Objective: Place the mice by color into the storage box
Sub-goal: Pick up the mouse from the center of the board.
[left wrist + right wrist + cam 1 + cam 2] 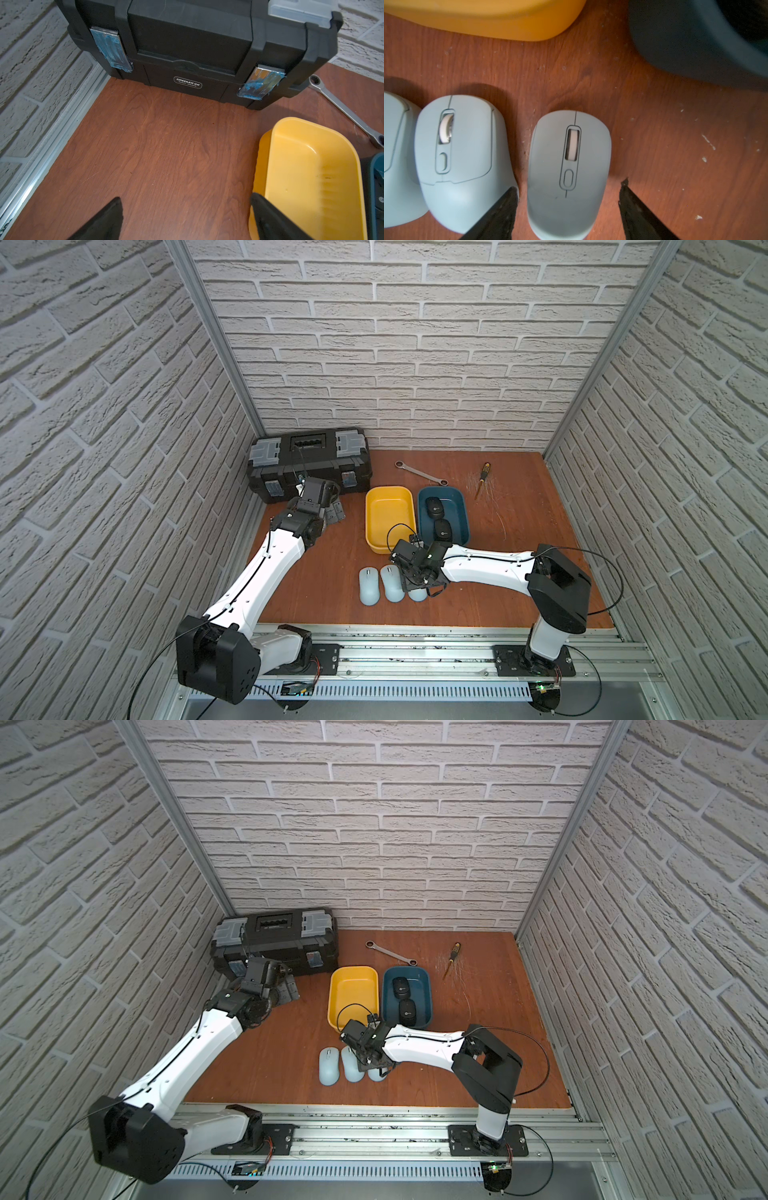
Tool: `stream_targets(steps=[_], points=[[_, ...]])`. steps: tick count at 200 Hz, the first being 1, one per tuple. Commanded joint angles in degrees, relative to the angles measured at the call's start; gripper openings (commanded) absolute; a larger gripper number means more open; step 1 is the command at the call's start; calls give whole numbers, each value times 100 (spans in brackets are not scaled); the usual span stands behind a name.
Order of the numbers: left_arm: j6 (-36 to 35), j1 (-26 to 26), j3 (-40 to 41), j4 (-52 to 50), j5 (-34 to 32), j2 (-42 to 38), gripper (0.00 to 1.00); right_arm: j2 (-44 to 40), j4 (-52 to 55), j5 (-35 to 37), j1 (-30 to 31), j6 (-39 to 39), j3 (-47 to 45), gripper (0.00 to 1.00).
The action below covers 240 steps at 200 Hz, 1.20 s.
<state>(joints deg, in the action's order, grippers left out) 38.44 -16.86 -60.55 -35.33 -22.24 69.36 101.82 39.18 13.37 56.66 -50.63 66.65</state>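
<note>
Three pale blue mice on bench, 6 o'clock of yellow bin; two black mice in blue bin. Right jaws parted astride one; left jaws parted.

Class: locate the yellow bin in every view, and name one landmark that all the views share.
Top view: yellow bin mid-table, empty, between the toolbox and the blue bin.
Top view: same spot, blue bin alongside.
Left wrist: its open inside shows, near the toolbox front.
Right wrist: only its blurred outer wall, beyond the mice.
Shared landmark: the blue bin next to it.
</note>
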Motion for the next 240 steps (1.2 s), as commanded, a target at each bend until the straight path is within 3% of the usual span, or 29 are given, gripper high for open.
stream_targets(steps=[1, 240], points=[[35, 43, 98, 123, -88, -133, 98, 40, -95, -12, -65, -36, 91, 78], [70, 56, 167, 193, 3, -175, 98, 626, -253, -181, -198, -270, -3, 71]])
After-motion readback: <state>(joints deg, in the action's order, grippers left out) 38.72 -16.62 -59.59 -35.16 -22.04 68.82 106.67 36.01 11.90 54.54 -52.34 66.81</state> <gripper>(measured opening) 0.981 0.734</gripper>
